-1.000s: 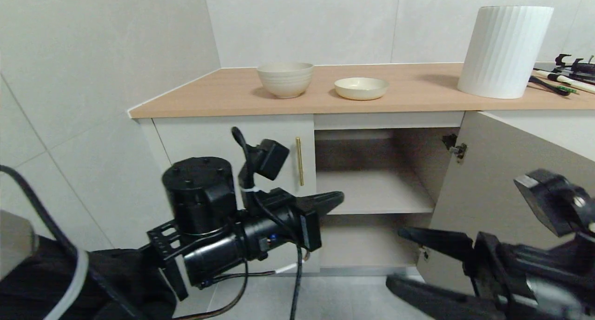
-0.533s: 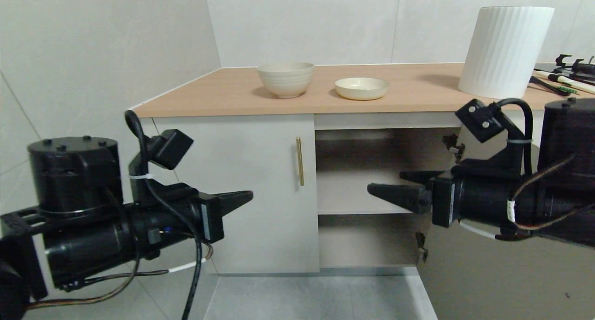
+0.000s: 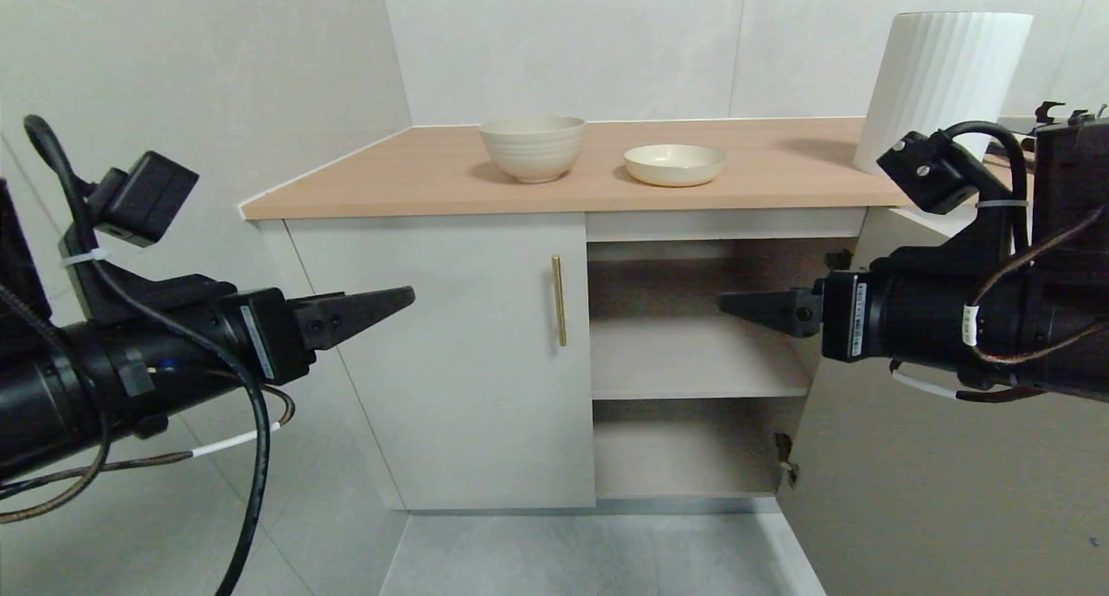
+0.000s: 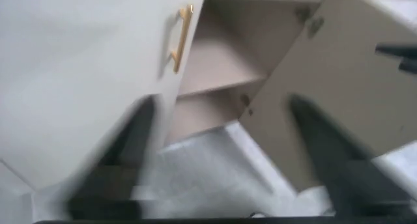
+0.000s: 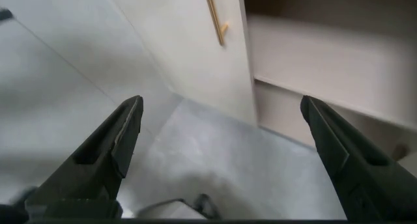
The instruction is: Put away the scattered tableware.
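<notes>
Head view: a cream bowl [image 3: 532,148] and a shallow cream dish [image 3: 674,164] sit side by side on the wooden counter [image 3: 407,184], the bowl to the left, the two apart. Further right on the counter stands a tall white ribbed container [image 3: 944,85]. Below, the left cabinet door [image 3: 468,353] is closed, its gold handle [image 3: 559,300] near the right edge. The right door [image 3: 918,492] is swung open, showing a bare shelf [image 3: 693,358].

The left gripper [image 3: 394,301] hangs in front of the closed door, below counter level and pointing right. Its wrist view shows the jaws spread wide with nothing between them. The right gripper [image 3: 736,304] points left in front of the open compartment, above the shelf. Its jaws are also wide apart and hold nothing.
</notes>
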Motion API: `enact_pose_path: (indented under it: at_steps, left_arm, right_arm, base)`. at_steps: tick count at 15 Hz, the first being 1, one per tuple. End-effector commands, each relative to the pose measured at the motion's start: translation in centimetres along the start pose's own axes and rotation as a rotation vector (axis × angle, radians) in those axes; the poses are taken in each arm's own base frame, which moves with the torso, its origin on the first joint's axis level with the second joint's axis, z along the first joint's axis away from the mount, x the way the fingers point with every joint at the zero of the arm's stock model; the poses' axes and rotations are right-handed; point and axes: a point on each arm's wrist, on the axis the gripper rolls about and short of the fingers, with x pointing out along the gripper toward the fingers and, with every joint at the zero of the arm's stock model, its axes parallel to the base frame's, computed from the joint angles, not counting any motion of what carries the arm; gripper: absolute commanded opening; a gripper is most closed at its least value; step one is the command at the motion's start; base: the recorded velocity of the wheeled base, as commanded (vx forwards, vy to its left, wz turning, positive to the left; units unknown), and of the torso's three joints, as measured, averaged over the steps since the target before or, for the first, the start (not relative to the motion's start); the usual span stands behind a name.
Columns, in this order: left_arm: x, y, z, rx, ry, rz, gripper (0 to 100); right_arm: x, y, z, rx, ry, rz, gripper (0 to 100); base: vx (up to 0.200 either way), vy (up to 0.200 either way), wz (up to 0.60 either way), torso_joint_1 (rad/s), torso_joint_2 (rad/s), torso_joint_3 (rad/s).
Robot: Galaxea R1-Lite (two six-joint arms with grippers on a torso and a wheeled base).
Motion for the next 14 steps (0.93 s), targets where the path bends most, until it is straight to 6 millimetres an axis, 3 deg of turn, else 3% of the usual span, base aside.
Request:
enact_pose_path:
  at_steps: [1, 8, 14]
  left_arm:
    - [-0.2, 0.1, 0.4, 0.000, -0.019, 0.007, 100]
    - [-0.8, 0.1, 1.1, 0.002, -0.051, 0.042, 100]
    - [-1.4, 0.3, 1.9, -0.009, -0.061, 0.062, 100]
  right_arm:
    - [-0.5, 0.2, 0.7, 0.020, -0.027, 0.007, 100]
    - [-0.4, 0.2, 0.7, 0.024, -0.035, -0.022, 100]
    - [-0.8, 0.3, 0.9, 0.025, -0.019, -0.016, 100]
  base:
    - [0.000, 0.000, 0.00, 0.000, 0.00, 0.000]
    - [0.000, 0.000, 0.00, 0.000, 0.00, 0.000]
    - [0.200, 0.000, 0.00, 0.004, 0.00, 0.001]
